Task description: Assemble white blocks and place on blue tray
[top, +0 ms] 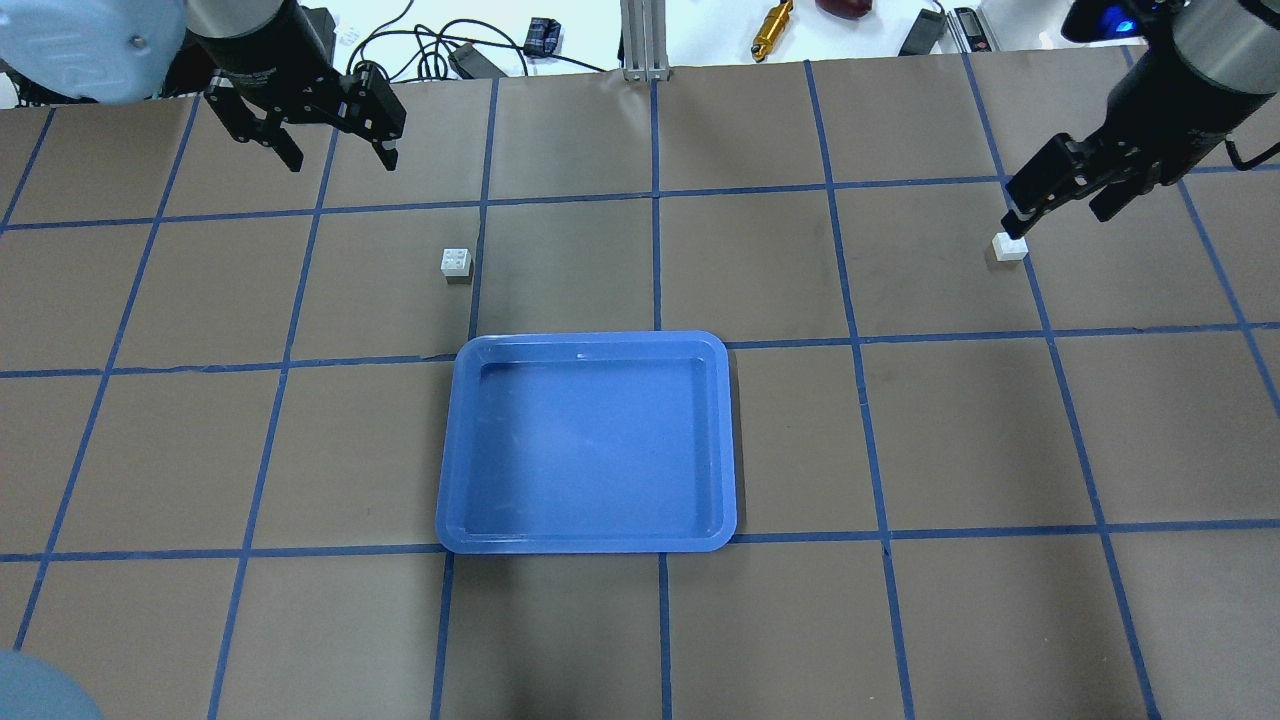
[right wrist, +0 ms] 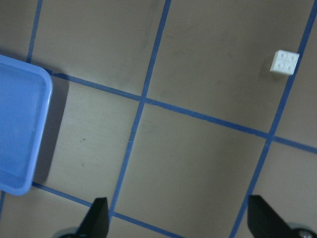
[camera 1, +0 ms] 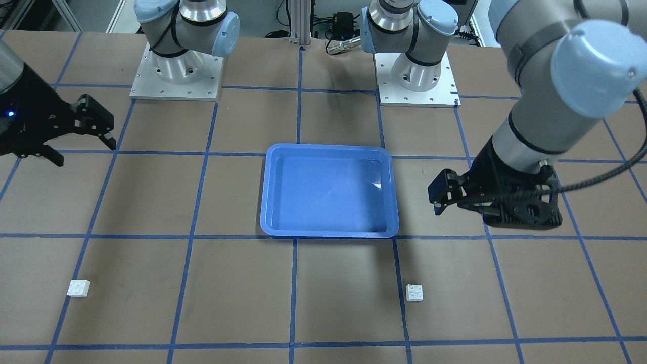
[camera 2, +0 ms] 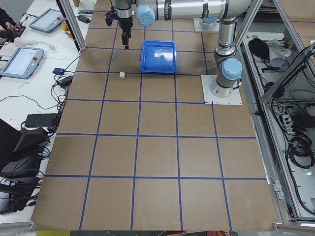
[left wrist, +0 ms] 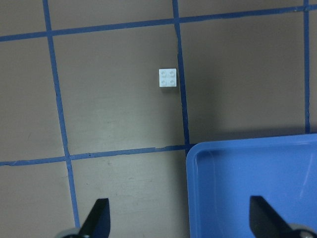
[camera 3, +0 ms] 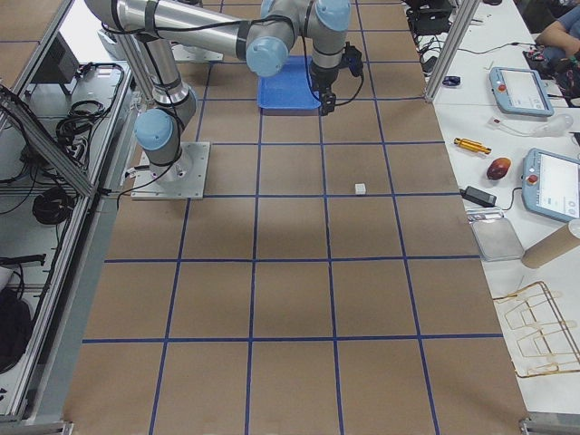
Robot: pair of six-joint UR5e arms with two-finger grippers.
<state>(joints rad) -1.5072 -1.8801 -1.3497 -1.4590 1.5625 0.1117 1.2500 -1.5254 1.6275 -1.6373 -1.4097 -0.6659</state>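
The blue tray (top: 590,342) lies in the middle of the table with nothing in it. Two white blocks lie apart on the brown table, studs up. One (top: 456,264) is beyond the tray's far left corner, the other (top: 1009,247) far to the right. My left gripper (top: 340,158) is open and empty, held above the table to the left of the first block. Its wrist view shows that block (left wrist: 168,78) and the tray's corner (left wrist: 198,153). My right gripper (top: 1062,208) is open and empty, held above the table to the left of the second block (right wrist: 284,62).
The arm bases (camera 1: 177,76) (camera 1: 417,81) stand on plates at the robot's edge of the table. Cables and a brass tool (top: 772,22) lie past the far edge. Blue tape lines divide the table into a grid.
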